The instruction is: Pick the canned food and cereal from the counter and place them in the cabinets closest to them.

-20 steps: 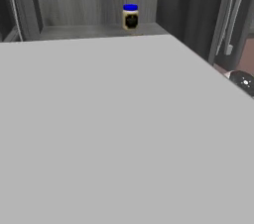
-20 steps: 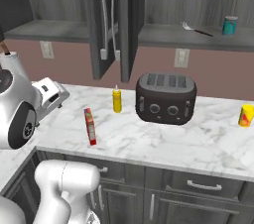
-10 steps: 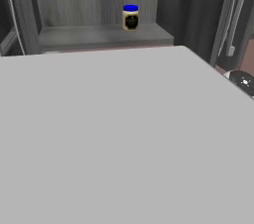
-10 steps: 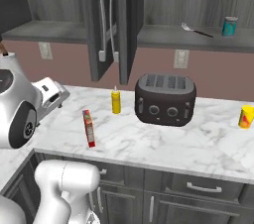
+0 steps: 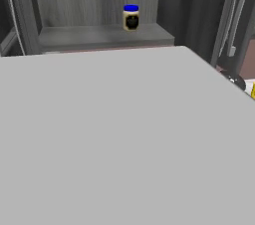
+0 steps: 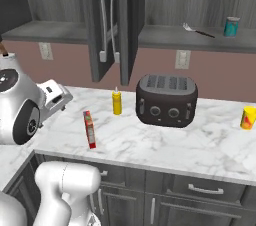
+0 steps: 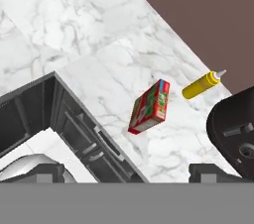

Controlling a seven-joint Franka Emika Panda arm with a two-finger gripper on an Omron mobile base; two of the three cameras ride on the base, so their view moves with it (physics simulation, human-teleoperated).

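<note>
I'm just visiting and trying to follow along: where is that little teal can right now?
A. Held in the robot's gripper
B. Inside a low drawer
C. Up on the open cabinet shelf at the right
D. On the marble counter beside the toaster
C: in the right base view the canned food stands on the open shelf of the cabinets, above the toaster and not on the counter.

Kitchen: marble counter (image 6: 200, 145), toaster (image 6: 167, 100), wall cabinets (image 6: 112, 20).
</note>
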